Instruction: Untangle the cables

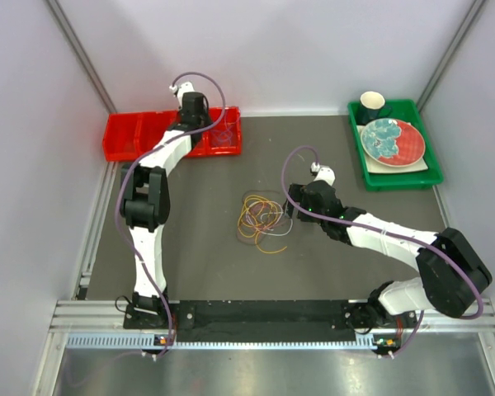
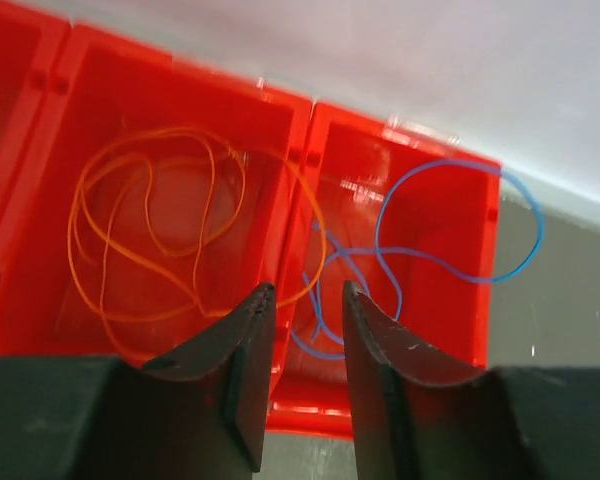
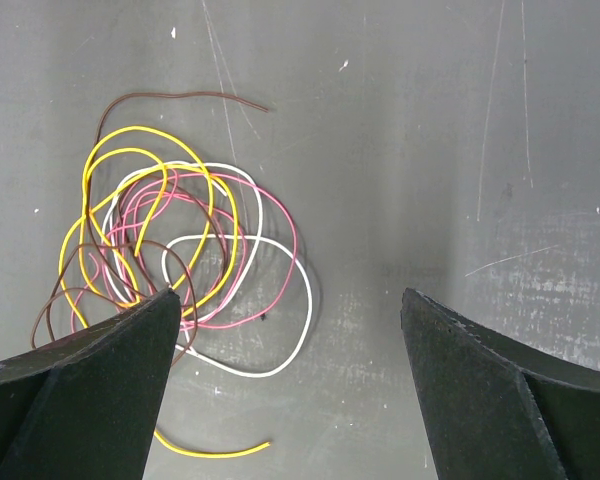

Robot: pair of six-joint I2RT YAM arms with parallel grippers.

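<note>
The left gripper (image 2: 305, 290) hovers over the red bin (image 2: 310, 130), its jaws a narrow gap apart with nothing between them. An orange cable (image 2: 160, 131) lies coiled in one compartment and a blue cable (image 2: 450, 161) in the next, looping out over the rim. The right gripper (image 3: 288, 295), spread wide and empty, hangs above the tabletop (image 3: 430, 150) just beside the tangled yellow, pink, white and brown cables (image 3: 180, 240).

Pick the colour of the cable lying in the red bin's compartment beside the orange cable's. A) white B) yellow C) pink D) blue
D: in the left wrist view a blue cable loops through the red bin's compartment next to the orange cable.
</note>
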